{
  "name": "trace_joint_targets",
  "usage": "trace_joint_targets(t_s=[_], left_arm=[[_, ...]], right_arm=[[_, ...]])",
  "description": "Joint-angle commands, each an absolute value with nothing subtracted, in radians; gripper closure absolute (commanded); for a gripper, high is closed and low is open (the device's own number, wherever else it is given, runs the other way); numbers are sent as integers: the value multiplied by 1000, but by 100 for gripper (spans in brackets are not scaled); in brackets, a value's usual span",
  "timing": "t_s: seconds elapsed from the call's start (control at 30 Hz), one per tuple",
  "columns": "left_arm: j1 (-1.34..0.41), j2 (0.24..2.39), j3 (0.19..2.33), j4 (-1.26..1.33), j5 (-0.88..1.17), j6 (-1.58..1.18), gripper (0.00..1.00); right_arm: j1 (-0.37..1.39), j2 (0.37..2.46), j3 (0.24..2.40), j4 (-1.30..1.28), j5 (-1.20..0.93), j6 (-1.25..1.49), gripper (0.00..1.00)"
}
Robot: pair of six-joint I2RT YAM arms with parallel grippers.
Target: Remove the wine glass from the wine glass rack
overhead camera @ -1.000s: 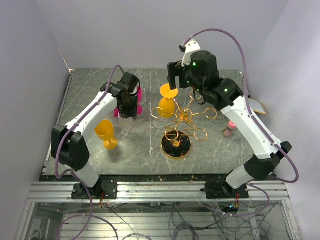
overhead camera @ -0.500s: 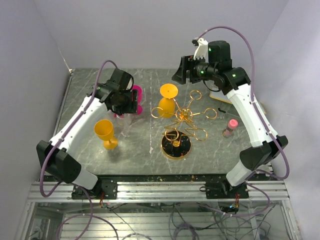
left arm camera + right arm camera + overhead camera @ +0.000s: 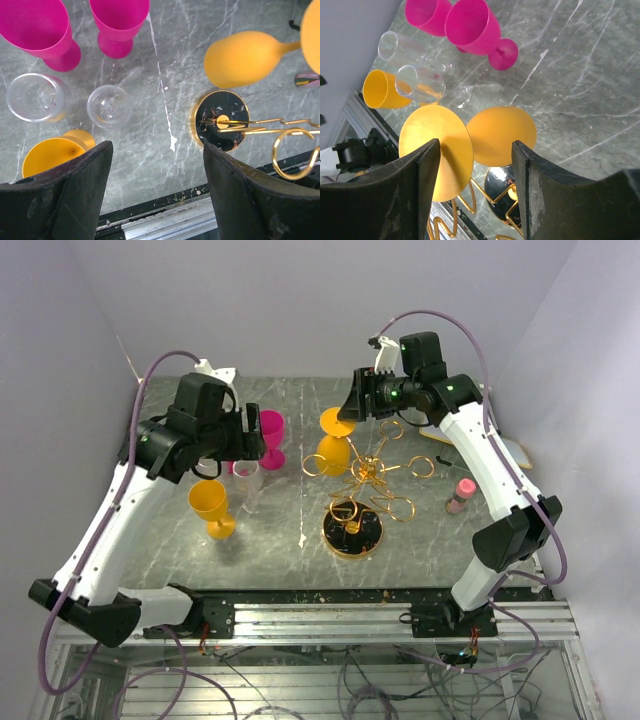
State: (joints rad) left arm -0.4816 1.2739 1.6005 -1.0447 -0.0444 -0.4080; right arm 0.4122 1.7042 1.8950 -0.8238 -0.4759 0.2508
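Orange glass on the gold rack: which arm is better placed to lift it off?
Right: the right gripper sits open beside the orange glass on the rack; the left gripper hovers over standing glasses.

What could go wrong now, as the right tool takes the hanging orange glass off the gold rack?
1. The right tool stands open around the thin foot of the hanging orange glass; a grip on that edge may slip.
2. The glass hangs on the wire rack; a sideways pull may tip the rack.
3. The clear glasses and pink glasses stand close by; a swing may hit them.
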Motion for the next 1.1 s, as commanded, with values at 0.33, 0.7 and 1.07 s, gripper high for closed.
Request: trace_joint_targets(t_s=[0.33,0.7,1.07], left_arm=[[-488,1208,1622,-1059,-61,-425,16],[-488,1211,1631,-1058,-56,-429,15],[-488,1212,1644,-1061,-51,-435,12]], right_arm=[[405,1664,1844,-884,-452,251,68],[405,1588,1803,-889,-426,314,85],[405,1451,1615,-688,-469,601,100]])
